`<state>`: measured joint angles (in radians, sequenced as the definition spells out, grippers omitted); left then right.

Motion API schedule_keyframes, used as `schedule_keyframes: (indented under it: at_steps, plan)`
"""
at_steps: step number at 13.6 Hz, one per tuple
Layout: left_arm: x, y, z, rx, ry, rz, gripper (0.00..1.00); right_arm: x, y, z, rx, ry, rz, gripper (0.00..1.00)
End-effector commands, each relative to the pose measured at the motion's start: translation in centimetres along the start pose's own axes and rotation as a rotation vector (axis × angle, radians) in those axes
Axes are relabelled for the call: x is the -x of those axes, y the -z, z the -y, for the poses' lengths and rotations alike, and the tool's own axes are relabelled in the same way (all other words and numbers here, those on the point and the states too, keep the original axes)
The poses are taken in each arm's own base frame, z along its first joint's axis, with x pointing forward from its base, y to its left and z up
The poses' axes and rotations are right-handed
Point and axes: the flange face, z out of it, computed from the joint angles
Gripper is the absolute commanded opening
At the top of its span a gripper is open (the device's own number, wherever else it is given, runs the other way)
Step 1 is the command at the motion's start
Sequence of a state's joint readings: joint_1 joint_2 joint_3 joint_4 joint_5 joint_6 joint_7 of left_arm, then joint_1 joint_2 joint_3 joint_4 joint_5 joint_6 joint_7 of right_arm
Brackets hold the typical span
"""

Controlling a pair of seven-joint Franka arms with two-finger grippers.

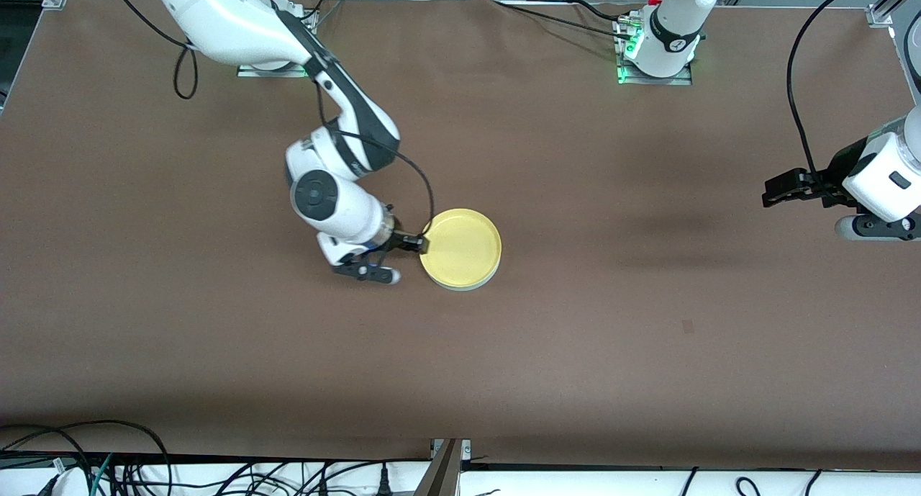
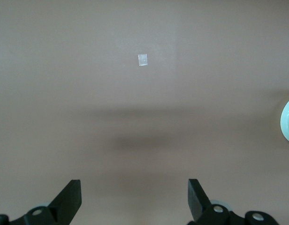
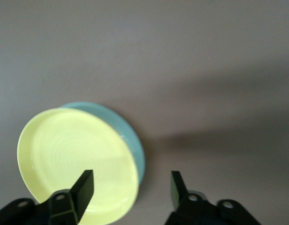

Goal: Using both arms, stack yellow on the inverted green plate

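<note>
Yellow (image 1: pixel 462 246) rests on the green plate (image 3: pixel 130 136). Right gripper (image 1: pixel 423 245), released, is moving away well above yellow's rim. Left gripper (image 1: pixel 776 192), released, waits well apart from yellow.

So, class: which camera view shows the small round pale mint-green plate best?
The right wrist view: the small round pale mint-green plate shows as a broad crescent under the bright yellow plate. The front view shows only a thin pale edge; the left wrist view only a cropped sliver.
</note>
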<state>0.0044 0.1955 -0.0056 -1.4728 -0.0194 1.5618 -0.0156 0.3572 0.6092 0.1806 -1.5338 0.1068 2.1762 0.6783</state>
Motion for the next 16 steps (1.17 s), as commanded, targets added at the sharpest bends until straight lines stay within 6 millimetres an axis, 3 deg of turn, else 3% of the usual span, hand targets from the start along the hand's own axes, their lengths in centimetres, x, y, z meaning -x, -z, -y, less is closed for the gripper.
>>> schedule_keyframes:
  at_steps: [1,3,4,8,9,11,13,14,16]
  plan:
    - [0.3,0.3,-0.1,0.017,-0.013,0.003,1.00,-0.8,9.6,-5.0,0.106,0.060,-0.031,1.00]
    - [0.3,0.3,-0.1,0.017,-0.013,0.002,1.00,-1.7,14.8,-9.4,0.155,0.136,-0.017,1.00]
    - [0.2,0.3,0.0,0.017,-0.012,0.002,1.00,-2.4,17.3,-12.5,0.176,0.142,-0.002,1.00]
    - [0.2,0.7,-0.1,0.017,-0.007,-0.004,1.00,-3.2,24.6,-21.1,0.205,0.203,0.056,1.00]
    - [0.2,0.7,0.0,0.020,-0.006,-0.002,1.00,-2.9,27.1,-24.2,0.186,0.220,0.046,1.00]
    - [0.1,0.6,0.0,0.017,-0.006,-0.001,1.00,-0.6,29.1,-26.1,0.201,0.292,0.028,1.00]
    - [0.1,0.6,0.0,0.017,-0.004,-0.001,1.00,2.0,28.8,-28.1,0.244,0.260,-0.014,1.00]
    - [0.1,0.6,0.1,0.018,-0.003,-0.001,1.00,2.3,28.2,-29.1,0.240,0.247,-0.026,1.00]
    - [0.1,0.7,0.0,0.017,-0.006,-0.002,1.00,1.8,29.5,-30.7,0.221,0.219,-0.034,1.00]
